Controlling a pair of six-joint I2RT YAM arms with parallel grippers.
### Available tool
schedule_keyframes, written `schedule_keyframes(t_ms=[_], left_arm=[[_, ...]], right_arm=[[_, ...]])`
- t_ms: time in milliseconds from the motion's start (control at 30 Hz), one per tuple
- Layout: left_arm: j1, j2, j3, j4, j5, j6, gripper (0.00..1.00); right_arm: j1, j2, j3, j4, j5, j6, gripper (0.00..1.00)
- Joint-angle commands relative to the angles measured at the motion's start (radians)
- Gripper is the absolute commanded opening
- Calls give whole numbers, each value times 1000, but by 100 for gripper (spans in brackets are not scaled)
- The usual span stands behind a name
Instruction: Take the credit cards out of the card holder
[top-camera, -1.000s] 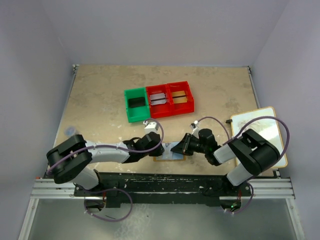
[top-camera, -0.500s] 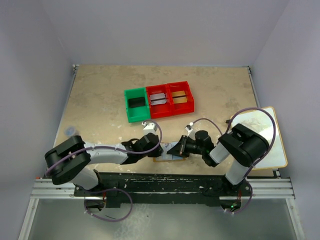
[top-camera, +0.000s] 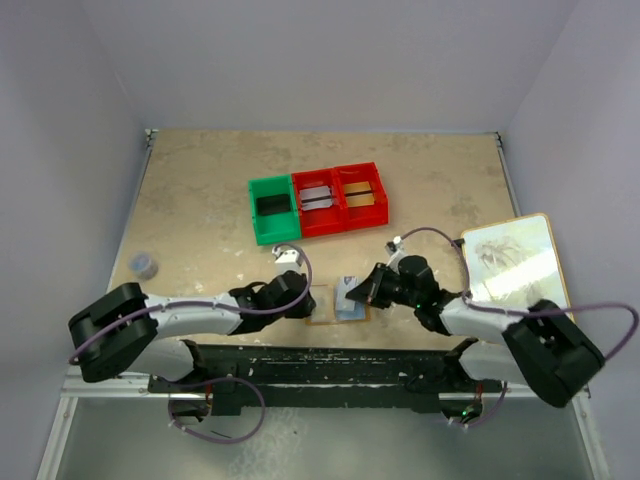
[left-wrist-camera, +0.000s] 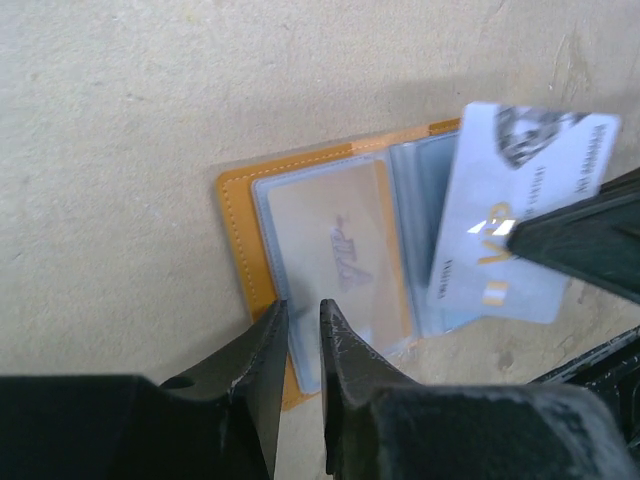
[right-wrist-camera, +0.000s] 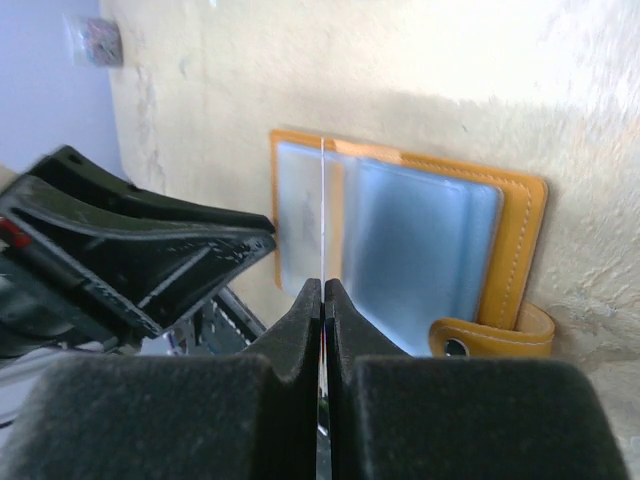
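Note:
The card holder (top-camera: 330, 304) lies open near the table's front edge, orange-tan with pale blue-grey pockets (left-wrist-camera: 330, 250) (right-wrist-camera: 420, 245); its tab clasp (right-wrist-camera: 492, 335) points away from my left arm. A gold-tan card (left-wrist-camera: 345, 245) sits under its clear pocket. My right gripper (top-camera: 360, 292) (right-wrist-camera: 323, 285) is shut on a pale grey-white credit card (top-camera: 348, 288) (left-wrist-camera: 515, 215), seen edge-on in the right wrist view (right-wrist-camera: 322, 200), and holds it free above the holder's right half. My left gripper (top-camera: 303, 303) (left-wrist-camera: 300, 312) is shut, with only a thin gap, its tips over the holder's near-left edge.
A green bin (top-camera: 272, 208) and two red bins (top-camera: 318, 200) (top-camera: 360, 193) stand mid-table; the red ones hold a grey and a gold-tan card. A white tan-edged board (top-camera: 510, 260) lies at the right. A small grey object (top-camera: 145, 265) sits at the left.
My right gripper has drawn the pale card out of the holder and lifted it, its arm swinging lower and to the right. My left gripper has slid a little left along the holder.

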Motion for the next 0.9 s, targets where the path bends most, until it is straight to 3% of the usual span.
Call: schedule_keyframes(t_ms=[0, 267, 367, 633, 867], left_arm=[[-1, -122, -33, -20, -61, 22, 21], [0, -343, -6, -261, -329, 37, 53], [1, -401, 0, -396, -458, -11, 57], [1, -539, -20, -666, -628, -227, 60], [1, -584, 5, -712, -634, -235, 60]], right_arm=[[2, -190, 62, -232, 117, -114, 0], [6, -419, 90, -164, 199, -304, 0], [18, -410, 167, -185, 240, -445, 0], [70, -129, 484, -284, 438, -961, 0], [73, 216, 766, -293, 478, -1260, 0]])
